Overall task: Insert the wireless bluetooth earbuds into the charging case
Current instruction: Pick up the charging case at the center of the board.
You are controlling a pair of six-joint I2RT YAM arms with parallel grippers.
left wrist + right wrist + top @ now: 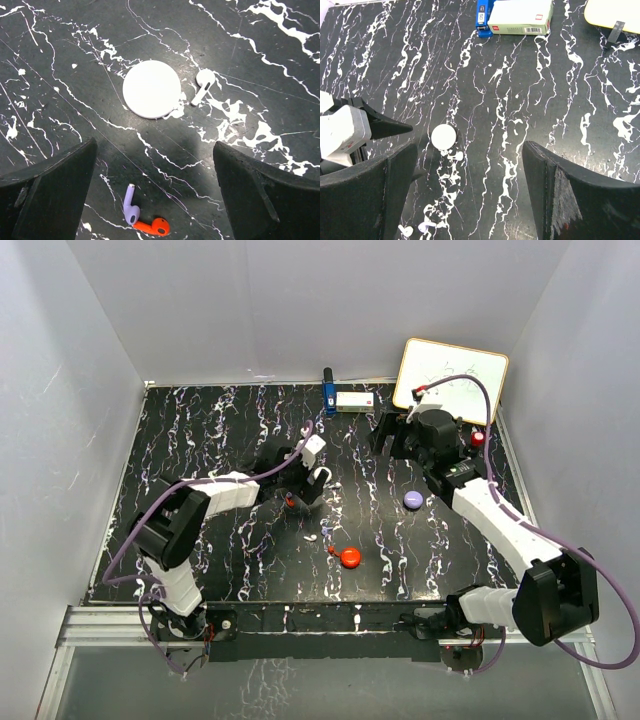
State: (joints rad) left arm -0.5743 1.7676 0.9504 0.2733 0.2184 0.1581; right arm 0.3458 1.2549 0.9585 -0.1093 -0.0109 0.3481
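On the table (230, 540) around me: a round white pod (151, 89) lies flat ahead of my left gripper (155, 150). A red pod (350, 558) and a purple pod (413, 499) sit well apart from each other. A white box (520, 17), with a blue item (482, 19) just beside its end, and a whiteboard (450, 378) are at the far edge.
In the way: the white pod lies just beside the white earbud (202, 84). The purple earbud (130, 209) and the red earbud (154, 227) touch end to end.
Earbuds, look: the white one has a rounded head and a short stem. The purple one is pale lilac. The red one is orange-red and lies crosswise.
Earbuds, place: all three lie on the bare table. The white one is right of the white pod, and the purple and red pair lie between my left fingers (50, 195) in the left wrist view.
My left gripper: jaws spread wide, holding nothing.
My right gripper (470, 145): jaws wide apart with nothing between them, over the far right of the table.
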